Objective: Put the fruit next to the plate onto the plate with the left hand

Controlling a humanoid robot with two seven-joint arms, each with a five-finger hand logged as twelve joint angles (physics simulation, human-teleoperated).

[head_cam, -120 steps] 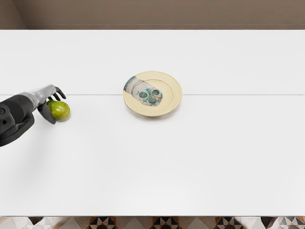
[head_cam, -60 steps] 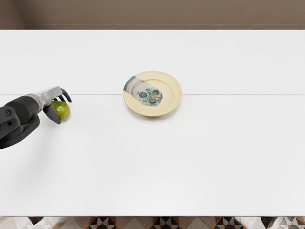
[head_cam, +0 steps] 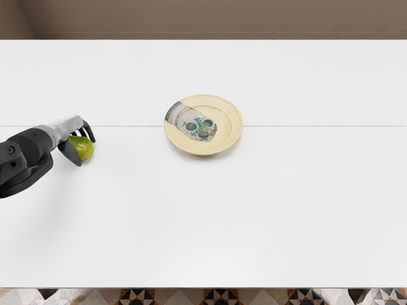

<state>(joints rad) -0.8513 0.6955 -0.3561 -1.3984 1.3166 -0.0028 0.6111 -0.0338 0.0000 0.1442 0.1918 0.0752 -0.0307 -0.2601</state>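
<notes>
A small green fruit (head_cam: 83, 149) lies on the white table at the far left. My left hand (head_cam: 77, 138) reaches in from the left edge and covers the fruit's upper left side, with the dark fingers curled over its top and the thumb below it. The fruit looks to be resting on the table. A cream plate (head_cam: 203, 124) with a teal and brown pattern in its centre sits well to the right of the fruit, near the table's middle. My right arm is out of view.
The white table (head_cam: 254, 210) fills the view, with a thin seam running across it at the plate's level. A patterned floor shows below the near edge.
My left hand has slid over the fruit and its fingers have closed down around it. The fruit has stayed in about the same spot, now more covered.
</notes>
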